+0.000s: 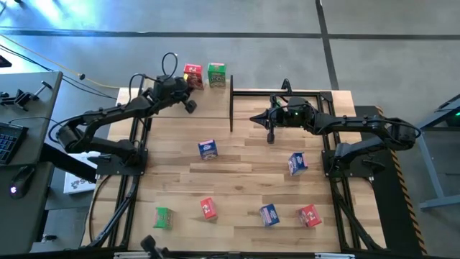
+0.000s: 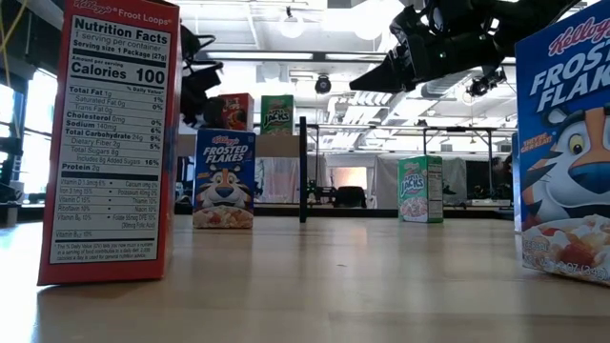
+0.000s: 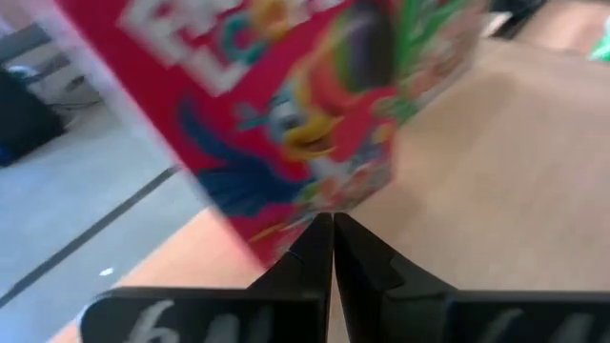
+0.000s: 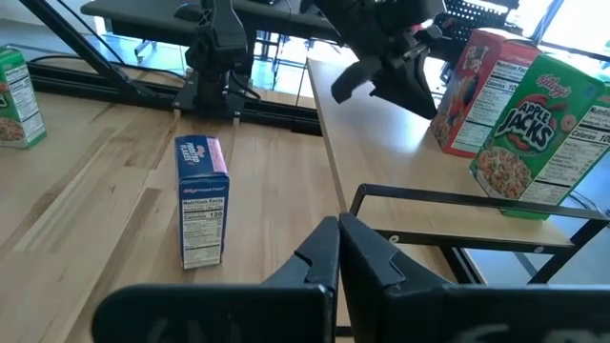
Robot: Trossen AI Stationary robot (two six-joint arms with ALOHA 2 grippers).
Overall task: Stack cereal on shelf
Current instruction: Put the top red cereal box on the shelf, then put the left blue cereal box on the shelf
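Observation:
Two cereal boxes stand on the wooden shelf [image 1: 287, 92] at the table's far edge: a red one [image 1: 192, 75] [image 4: 472, 90] and a green one [image 1: 216, 74] [image 4: 529, 138] beside it. My left gripper [image 3: 332, 221] [image 1: 188, 101] is shut, its tips at the red box's near left side. My right gripper [image 4: 337, 229] [image 1: 270, 133] is shut and hovers over the table just near of the shelf, right of its black post [image 1: 231, 111]. Several more boxes stand on the tabletop: blue [image 1: 208, 149], blue [image 1: 297, 163], red [image 1: 208, 208], green [image 1: 163, 217], blue [image 1: 269, 214], red [image 1: 310, 215]. My left gripper has its shut fingertips [image 3: 319, 233] against the red box's lower edge [image 3: 305, 217], coming at a downward slant from the table's left. The box stands upright on its base on the shelf, next to the green box. Whether the tips press it or only reach it, I cannot tell.
The shelf's thin black posts and rail [image 4: 457, 202] stand right in front of my right gripper. A blue box [image 4: 202, 200] stands on the table between the two arms. Bare wood lies in the middle of the table [image 1: 251, 180]. A keyboard and gear sit off the table's left side.

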